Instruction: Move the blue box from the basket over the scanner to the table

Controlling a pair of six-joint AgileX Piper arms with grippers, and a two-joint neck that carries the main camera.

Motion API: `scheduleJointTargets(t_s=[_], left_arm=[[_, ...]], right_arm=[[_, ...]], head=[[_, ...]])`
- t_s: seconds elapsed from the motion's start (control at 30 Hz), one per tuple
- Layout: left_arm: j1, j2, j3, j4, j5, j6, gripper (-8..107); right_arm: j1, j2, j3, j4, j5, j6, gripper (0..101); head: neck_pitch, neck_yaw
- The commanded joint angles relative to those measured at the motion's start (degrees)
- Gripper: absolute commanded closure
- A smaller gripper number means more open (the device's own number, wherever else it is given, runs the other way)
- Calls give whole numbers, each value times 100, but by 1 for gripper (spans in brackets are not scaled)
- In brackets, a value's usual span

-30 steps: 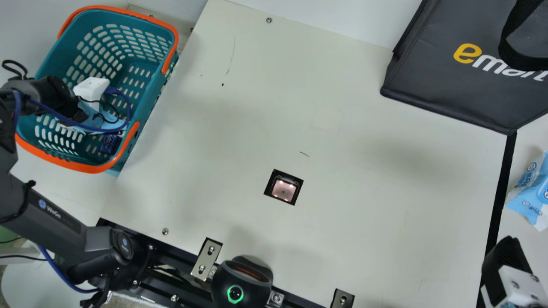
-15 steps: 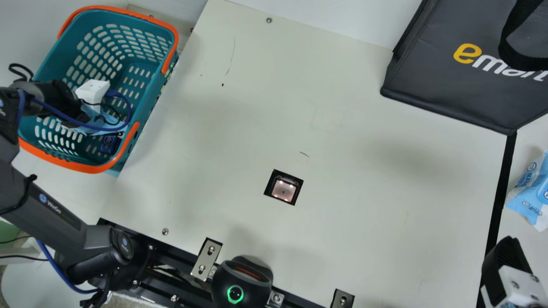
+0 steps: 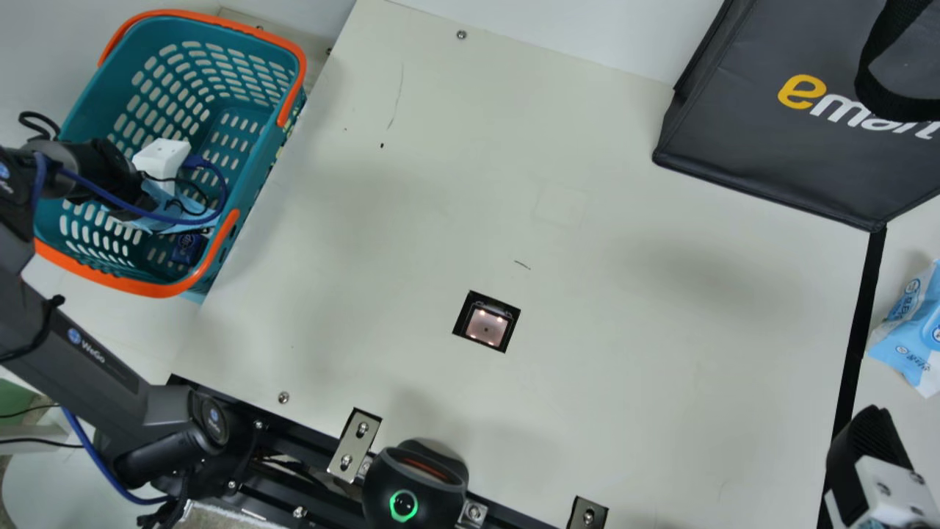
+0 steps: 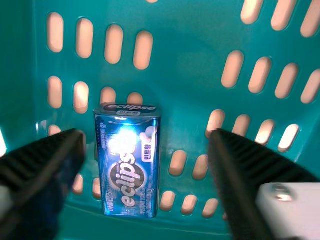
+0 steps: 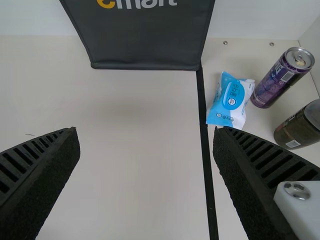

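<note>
Work is, I judge, at its first part: the blue box lies inside the basket, and no finger grips it. In the left wrist view the left tool is open, its two fingers well apart, with the box seen between them and nearer to one finger. The right tool is also open and holds nothing; it is at the right side of the surface.

So nothing of the moving is done. The grasp, the lifting out of the basket, the passing over the scanner and the placing on the surface are all left to do. For the next step, the left tool probably must close on the box.
</note>
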Motion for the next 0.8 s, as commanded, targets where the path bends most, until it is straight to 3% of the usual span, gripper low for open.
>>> scheduleJointTargets(t_s=[0.0,0.27,0.77], left_arm=[[0,14,-3,-19,5,12,56],[9,-1,-16,-196,35,95,107],[-139,-955,-18,-635,666,165,107]], right_arm=[[0,0,0,0,0,0,6],[0,0,0,0,0,0,6],[0,0,0,0,0,0,6]], head=[[-175,23],[-175,23],[-175,23]])
